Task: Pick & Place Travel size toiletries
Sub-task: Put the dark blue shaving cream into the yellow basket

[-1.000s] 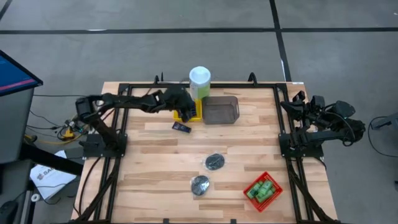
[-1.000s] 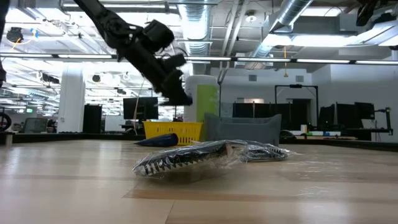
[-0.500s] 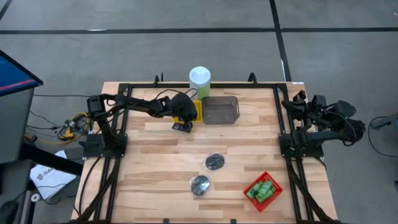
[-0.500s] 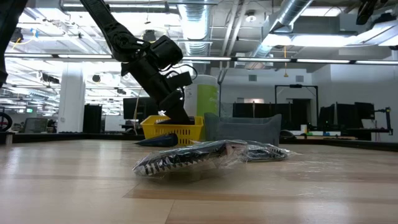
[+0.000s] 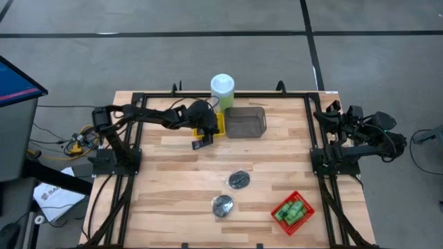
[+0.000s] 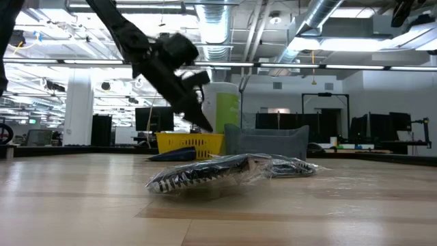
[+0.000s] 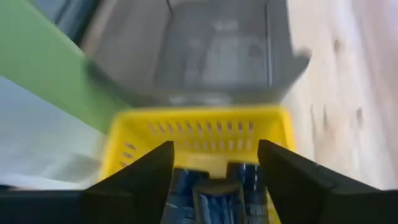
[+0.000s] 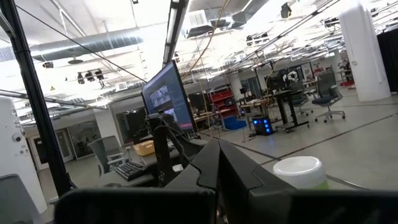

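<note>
Hovering with fingers parted over the yellow slotted plastic tray point(image 5: 217, 123) by the wooden table's point(image 5: 173, 180) far edge, the left gripper point(image 5: 201, 133) is seen empty above dark blue flat oblong tubes point(image 7: 214, 193), judged light, slick and best pinched across their narrow flats, while the right gripper point(image 5: 331, 119) is parked shut at the right edge.

A pale wooden desk point(image 5: 180, 187) stands on a grey floor point(image 5: 208, 55) crossed by dark lines. Beyond it lies an open workshop: exposed ducts point(image 6: 218, 27) and strip lights point(image 6: 321, 66) overhead (quite bright), a white column point(image 6: 78, 109), dark monitors point(image 8: 165, 96), office chairs point(image 8: 326, 93), and a blue screen point(image 5: 14, 81) off the desk's left edge.
</note>
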`<state>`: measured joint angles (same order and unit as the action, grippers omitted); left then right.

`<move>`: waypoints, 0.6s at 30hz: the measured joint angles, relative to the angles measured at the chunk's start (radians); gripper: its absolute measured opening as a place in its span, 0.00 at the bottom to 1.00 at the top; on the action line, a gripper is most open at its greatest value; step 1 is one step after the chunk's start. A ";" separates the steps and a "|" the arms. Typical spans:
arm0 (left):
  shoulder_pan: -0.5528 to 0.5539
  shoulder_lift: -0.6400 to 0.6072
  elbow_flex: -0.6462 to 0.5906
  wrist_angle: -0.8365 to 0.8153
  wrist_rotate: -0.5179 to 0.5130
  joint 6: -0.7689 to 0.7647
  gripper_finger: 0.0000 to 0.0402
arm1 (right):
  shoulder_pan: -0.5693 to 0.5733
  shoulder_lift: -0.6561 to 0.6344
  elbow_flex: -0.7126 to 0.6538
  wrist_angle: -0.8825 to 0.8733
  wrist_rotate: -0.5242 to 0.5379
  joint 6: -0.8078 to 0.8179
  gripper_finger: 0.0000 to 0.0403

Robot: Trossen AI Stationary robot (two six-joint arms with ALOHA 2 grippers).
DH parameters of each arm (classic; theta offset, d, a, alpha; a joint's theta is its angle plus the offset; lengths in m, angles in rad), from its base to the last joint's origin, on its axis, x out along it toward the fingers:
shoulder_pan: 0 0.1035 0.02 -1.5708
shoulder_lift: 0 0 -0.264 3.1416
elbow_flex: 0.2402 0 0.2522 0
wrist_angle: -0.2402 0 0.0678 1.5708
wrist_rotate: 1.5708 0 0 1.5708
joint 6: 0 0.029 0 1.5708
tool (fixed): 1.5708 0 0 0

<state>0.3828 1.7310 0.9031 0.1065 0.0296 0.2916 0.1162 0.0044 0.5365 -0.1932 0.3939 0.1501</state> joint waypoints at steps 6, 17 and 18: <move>-0.004 -0.196 0.000 -0.006 -0.063 -0.053 0.69 | 0.000 0.000 0.000 0.000 0.000 -0.003 0.00; -0.131 -0.457 -0.124 -0.248 -0.111 -0.219 0.64 | 0.000 0.000 0.000 0.000 0.000 -0.002 0.00; -0.148 -0.470 -0.164 -0.245 -0.111 -0.246 0.64 | 0.000 0.000 0.000 0.000 0.000 -0.002 0.00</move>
<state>0.2353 1.2609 0.7391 -0.1385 -0.0810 0.0453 0.1158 0.0044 0.5365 -0.1931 0.3939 0.1482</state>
